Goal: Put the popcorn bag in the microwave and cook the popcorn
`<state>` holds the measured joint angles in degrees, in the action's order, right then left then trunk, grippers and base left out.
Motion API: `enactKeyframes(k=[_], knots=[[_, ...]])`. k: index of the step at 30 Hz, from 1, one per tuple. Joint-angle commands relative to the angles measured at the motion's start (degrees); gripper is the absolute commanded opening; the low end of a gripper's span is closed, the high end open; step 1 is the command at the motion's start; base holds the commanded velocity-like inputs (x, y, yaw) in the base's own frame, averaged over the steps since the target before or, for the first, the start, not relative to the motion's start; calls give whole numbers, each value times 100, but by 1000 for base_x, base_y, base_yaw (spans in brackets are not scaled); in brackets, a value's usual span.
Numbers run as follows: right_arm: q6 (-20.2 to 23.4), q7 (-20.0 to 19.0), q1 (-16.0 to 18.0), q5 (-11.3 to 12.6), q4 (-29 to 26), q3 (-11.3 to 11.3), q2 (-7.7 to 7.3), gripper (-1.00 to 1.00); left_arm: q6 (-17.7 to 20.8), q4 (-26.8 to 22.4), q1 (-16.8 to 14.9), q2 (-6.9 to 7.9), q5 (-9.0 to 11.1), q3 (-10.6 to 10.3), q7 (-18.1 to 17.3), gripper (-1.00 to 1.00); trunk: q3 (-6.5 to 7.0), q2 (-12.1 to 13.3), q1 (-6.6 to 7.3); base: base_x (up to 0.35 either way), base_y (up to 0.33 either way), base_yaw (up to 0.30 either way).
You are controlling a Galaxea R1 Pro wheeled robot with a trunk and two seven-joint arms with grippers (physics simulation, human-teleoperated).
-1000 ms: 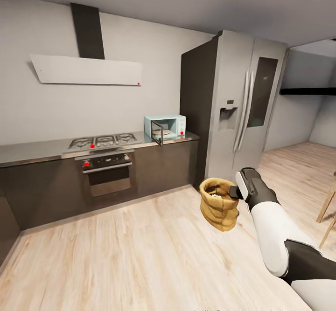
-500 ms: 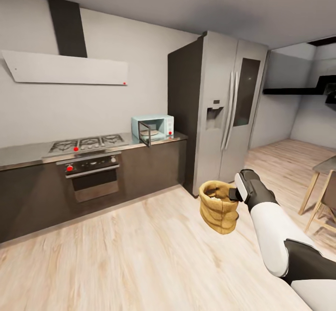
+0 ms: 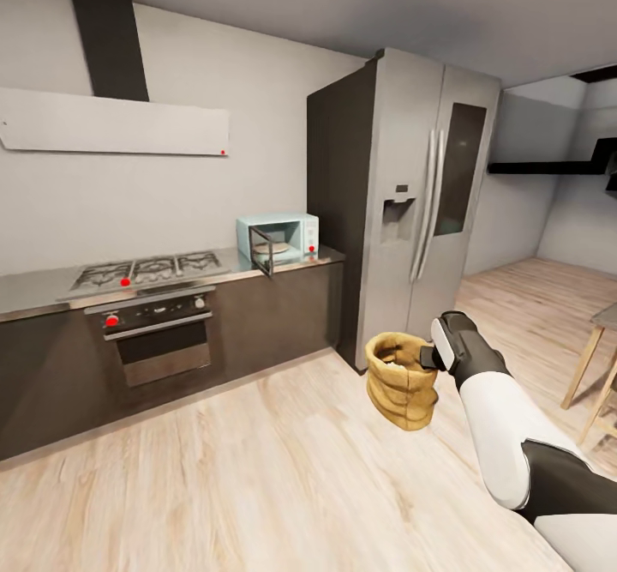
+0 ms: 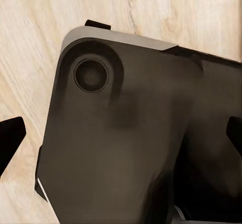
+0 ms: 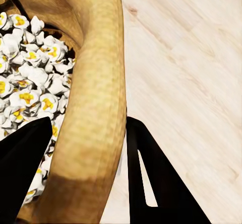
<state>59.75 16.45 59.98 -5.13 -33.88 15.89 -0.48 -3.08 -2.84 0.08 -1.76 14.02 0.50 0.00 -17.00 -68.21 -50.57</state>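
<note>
1. While the right gripper point(image 3: 431, 354) is pinching the rolled rim of the popcorn bag point(image 3: 401, 379), its two dark fingers point(image 5: 151, 178) are sitting one inside and one outside the rim wall; the jaws are clamped on that rim alone.
2. Popcorn point(image 5: 30, 78): white and yellow kernels, already puffed, are lying loose inside the open mouth of the bag.
3. Bag position: it is hanging upright in the air over the wooden floor point(image 3: 257, 469), well apart from the countertop point(image 3: 34, 285) and from the microwave point(image 3: 278, 240).
4. Microwave: its door is standing open, with the cavity facing the room, near the fridge point(image 3: 403, 203).
5. Left gripper: the left wrist view is showing a dark robot body panel point(image 4: 126, 133) and fingertips at the picture's edges; I cannot tell with certainty, though the jaws are looking apart.
6. Risk, slip: a thin rim grip is carrying the whole load; a jolt from the moving base is likely to let the bag drop.
7. Risk, spill: any tilt of the wrist is likely to send kernels out over the floor.
8. Risk, collision: the hanging bag is likely to catch on the counter edge or the open door during an approach.
</note>
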Motion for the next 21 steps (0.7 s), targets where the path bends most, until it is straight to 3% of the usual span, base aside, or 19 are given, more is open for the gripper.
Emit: enactKeyframes(k=[1, 8, 21], knots=[[25, -26, 5, -50, -5, 19, 4, -100, -9, -6, 1, -1, 31, 3, 0, 100, -6, -3, -3, 305, -48, 0], [25, -27, 5, -44, 8, 19, 11, -100, -8, -6, 1, -5, 23, -2, 0, 100, -6, -3, -3, 305, -112, 0], [25, -20, 5, -58, 136, 19, -5, -100, -8, -6, 1, -7, 22, -6, 0, 100, -6, -3, -3, 295, -205, 0]])
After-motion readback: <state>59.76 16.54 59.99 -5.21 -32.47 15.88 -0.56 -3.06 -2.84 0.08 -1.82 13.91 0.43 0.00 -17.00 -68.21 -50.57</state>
